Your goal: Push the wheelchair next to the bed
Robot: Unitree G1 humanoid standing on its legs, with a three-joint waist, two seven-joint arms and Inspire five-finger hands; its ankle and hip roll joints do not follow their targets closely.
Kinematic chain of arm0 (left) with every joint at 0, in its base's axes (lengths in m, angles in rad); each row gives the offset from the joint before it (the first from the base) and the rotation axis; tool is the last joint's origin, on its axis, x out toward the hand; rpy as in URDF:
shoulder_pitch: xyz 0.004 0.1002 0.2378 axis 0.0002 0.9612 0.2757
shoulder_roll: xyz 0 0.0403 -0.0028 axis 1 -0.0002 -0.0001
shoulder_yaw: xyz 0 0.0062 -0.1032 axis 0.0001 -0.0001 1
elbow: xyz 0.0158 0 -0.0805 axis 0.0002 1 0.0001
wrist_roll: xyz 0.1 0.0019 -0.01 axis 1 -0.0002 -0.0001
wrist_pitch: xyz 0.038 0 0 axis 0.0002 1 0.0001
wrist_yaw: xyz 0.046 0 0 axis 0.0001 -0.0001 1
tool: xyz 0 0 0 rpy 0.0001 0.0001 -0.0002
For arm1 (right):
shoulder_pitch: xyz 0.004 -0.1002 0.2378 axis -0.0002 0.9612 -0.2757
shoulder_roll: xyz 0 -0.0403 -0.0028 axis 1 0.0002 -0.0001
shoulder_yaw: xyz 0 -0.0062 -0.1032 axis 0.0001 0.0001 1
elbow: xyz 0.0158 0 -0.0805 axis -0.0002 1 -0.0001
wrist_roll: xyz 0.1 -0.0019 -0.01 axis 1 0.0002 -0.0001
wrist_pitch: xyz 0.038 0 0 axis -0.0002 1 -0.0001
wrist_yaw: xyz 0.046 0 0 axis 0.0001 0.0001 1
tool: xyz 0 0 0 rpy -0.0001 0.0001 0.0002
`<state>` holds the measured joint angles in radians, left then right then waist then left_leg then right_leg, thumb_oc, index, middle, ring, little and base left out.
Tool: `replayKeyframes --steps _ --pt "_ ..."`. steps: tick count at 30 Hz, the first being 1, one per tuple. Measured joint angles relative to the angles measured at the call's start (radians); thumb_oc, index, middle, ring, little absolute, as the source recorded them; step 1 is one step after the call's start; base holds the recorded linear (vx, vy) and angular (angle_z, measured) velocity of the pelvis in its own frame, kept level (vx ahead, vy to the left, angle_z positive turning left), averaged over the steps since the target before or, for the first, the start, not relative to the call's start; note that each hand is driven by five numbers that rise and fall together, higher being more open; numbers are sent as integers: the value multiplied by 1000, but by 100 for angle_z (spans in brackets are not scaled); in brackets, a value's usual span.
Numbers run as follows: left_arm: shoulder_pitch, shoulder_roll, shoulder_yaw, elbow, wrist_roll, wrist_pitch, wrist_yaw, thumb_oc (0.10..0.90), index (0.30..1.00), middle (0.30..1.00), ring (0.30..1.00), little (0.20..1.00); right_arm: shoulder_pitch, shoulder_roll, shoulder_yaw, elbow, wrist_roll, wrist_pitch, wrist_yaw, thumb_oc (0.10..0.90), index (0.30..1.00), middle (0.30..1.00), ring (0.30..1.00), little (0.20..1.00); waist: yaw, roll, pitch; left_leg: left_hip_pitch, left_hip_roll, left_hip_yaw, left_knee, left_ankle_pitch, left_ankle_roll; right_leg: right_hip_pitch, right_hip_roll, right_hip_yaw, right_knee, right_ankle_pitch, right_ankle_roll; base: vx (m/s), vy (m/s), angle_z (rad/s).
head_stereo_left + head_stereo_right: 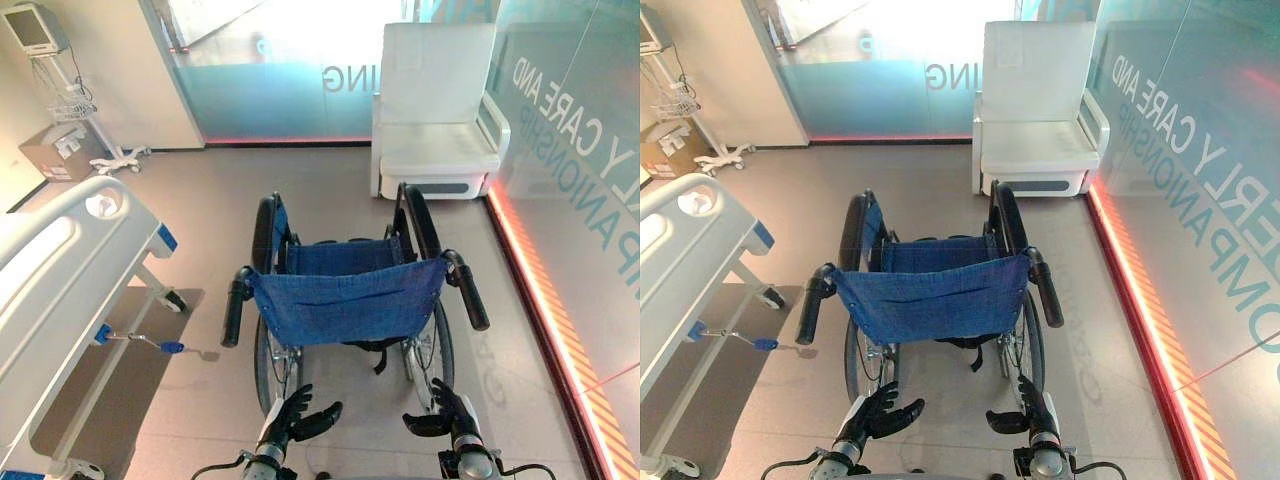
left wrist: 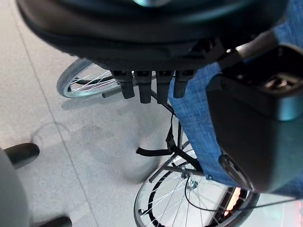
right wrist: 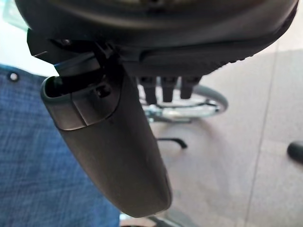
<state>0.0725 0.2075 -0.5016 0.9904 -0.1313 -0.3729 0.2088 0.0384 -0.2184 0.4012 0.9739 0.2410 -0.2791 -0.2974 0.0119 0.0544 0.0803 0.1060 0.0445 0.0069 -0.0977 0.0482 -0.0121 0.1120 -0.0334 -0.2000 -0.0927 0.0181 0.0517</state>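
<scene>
My left hand (image 1: 300,415) and right hand (image 1: 440,412) hang spread and empty behind the blue-fabric, black-framed wheelchair (image 1: 345,295), which stands mid-floor, well apart from the white bed (image 1: 60,270). Gripping its handles unevenly could veer it off course.

Grey tiled floor (image 1: 330,190) across frame. White armchair (image 1: 436,110) upper right, against frosted glass wall (image 1: 275,95). Red-orange light strip (image 1: 545,300) along right wall base. Monitor stand (image 1: 60,80) and cardboard box (image 1: 58,152) upper left.
</scene>
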Motion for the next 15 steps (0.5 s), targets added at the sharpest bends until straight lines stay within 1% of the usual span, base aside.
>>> replayKeyframes --steps 3,8,15 --pt "1 0 0 -1 -6 0 5 800 900 900 900 900 0 0 0 0 0 0 0 800 900 900 900 900 0 0 0 0 0 0 0 0 0 0 0 0 0 0 0 0 0 0" --pt "1 0 2 -1 -58 0 -39 800 900 900 900 900 5 0 0 0 1 0 0 800 900 900 900 900 1 0 0 0 0 0 0 0 0 0 0 0 0 0 0 0 0 0" --pt "2 -1 1 -1 -62 0 -58 800 900 900 900 900 6 2 -1 0 2 0 0 800 900 900 900 900 0 -1 0 2 0 1 0 0 0 1 0 1 0 0 0 21 -1 0"
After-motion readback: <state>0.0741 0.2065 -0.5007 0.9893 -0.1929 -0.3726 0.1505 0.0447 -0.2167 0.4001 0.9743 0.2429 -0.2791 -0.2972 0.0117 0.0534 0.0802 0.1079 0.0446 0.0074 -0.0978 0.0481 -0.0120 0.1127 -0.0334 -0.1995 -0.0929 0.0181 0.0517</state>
